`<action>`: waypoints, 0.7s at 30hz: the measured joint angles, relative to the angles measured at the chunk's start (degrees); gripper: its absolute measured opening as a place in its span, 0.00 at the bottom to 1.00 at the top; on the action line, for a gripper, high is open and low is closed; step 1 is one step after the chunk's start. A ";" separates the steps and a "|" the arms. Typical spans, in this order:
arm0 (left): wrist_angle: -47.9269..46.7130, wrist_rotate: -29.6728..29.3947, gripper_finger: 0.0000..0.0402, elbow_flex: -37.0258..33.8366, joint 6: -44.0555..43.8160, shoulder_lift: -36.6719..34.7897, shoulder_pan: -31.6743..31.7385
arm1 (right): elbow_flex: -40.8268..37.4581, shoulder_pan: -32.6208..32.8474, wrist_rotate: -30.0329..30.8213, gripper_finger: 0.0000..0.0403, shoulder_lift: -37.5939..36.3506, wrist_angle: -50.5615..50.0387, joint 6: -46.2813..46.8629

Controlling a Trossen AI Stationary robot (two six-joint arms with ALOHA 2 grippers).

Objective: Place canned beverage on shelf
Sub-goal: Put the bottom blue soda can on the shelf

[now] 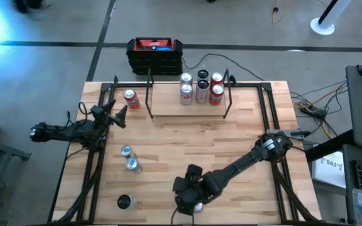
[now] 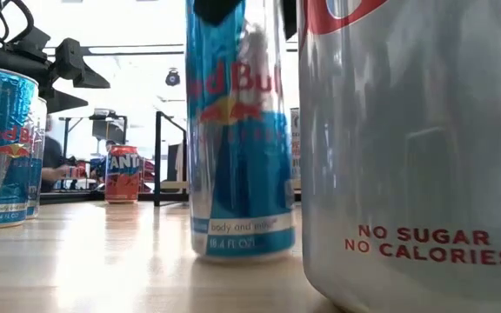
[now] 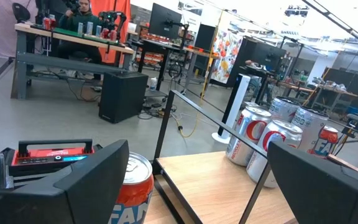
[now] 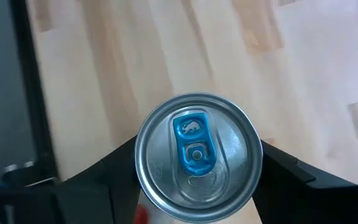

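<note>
The table [image 1: 168,135] is lying beneath both my arms. The shelf [image 1: 187,107] is standing well beyond my right gripper [image 4: 197,168], carrying six cans. My right fingers are pinching the slim blue can [image 4: 196,155] directly below. My left gripper [image 1: 117,115] is hanging spread beside the orange can [image 1: 131,98].

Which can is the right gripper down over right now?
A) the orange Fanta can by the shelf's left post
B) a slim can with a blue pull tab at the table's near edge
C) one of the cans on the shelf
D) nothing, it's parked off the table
B: the right wrist view looks straight down on a silver can with a blue tab, sitting between the right gripper fingers, at the table's near edge in the high view.
</note>
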 joint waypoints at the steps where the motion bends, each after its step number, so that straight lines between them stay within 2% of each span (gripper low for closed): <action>1: -0.01 0.01 0.92 0.00 0.00 0.00 0.01 | 0.29 -0.52 -0.02 0.56 0.00 -0.53 -0.52; 8: -0.01 0.00 0.92 0.00 0.01 0.01 0.01 | 1.35 -6.19 -0.52 0.56 0.09 -1.91 -1.53; 21: -0.01 0.00 0.92 0.00 0.02 0.02 0.00 | 1.37 -23.25 -2.08 0.56 0.13 1.31 -1.37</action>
